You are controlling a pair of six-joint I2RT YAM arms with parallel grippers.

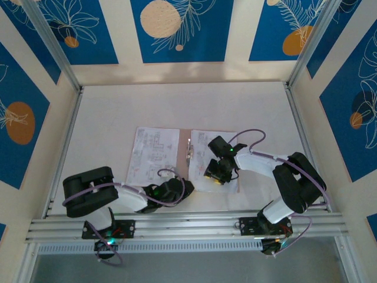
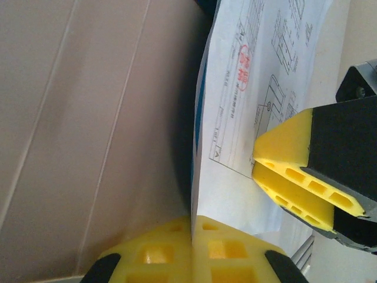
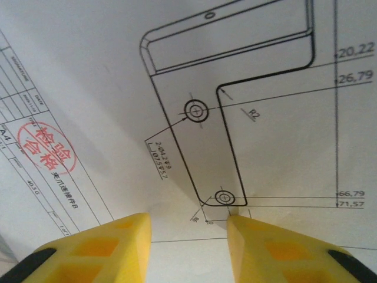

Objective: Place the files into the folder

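Left gripper (image 2: 192, 227): yellow ribbed fingers closed tight on the edge of a white printed paper sheet (image 2: 247, 88), which rises from the pinch in its own wrist view. A thin blue edge (image 2: 198, 118) runs under the sheet; what it belongs to cannot be told. The same view catches the right gripper (image 2: 262, 164) from the side, tips down on that sheet. The right wrist view shows what the side view does not: the right gripper's yellow fingers (image 3: 115, 247) stand apart with nothing between them, tips at or just over the paper. Writing, right wrist view: black line drawing of an L-shaped bracket with two holes; dimensions 20,22, 26,79, 66,79, 71,57 and R2; a title block; a round red stamp (image 3: 46, 147) with Chinese characters. The stamp shows again in the left wrist view. From overhead, the pinkish-tan card folder (image 1: 183, 137) lies open at mid-table, only its spine strip bare, a small grey clip (image 1: 189, 151) beside it. One printed sheet (image 1: 154, 154) covers its left half; the gripped one covers the right, partly hidden by the right arm. Surroundings: white table (image 1: 177, 106), aluminium rail (image 1: 188, 224) at the near edge, blue wall panels (image 1: 179, 29) with cream leaf motifs.
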